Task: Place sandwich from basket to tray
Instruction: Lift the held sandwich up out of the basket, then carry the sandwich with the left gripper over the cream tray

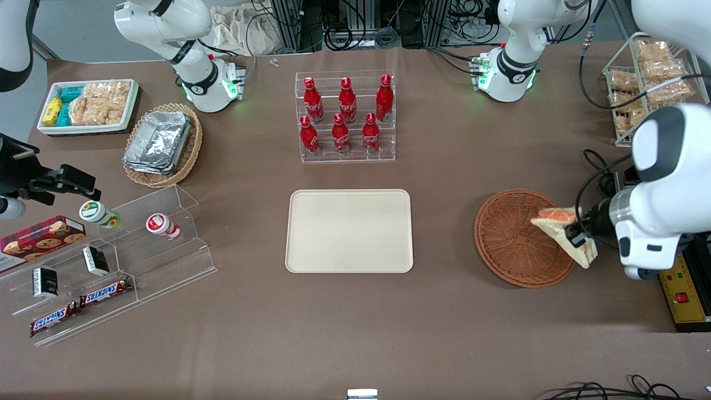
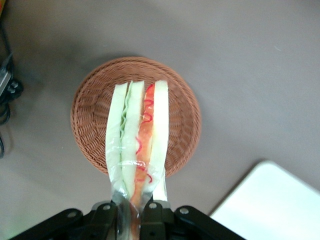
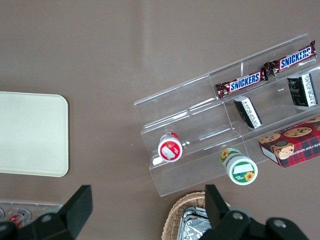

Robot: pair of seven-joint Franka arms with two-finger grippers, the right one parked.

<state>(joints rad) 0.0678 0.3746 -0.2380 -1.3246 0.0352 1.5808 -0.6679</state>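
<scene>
My left gripper is shut on the sandwich, a clear-wrapped wedge of white bread with red-orange and green filling, and holds it lifted above the basket. In the left wrist view the sandwich sticks out from between the black fingers over the round reddish-brown wicker basket. In the front view the basket lies on the table toward the working arm's end. The beige tray lies flat mid-table with nothing on it; a corner of the tray shows in the wrist view.
A clear rack of red bottles stands farther from the front camera than the tray. A pale oval basket of foil containers, a white snack bin and a clear stepped shelf lie toward the parked arm's end. A wire rack of snack packs stands near the working arm.
</scene>
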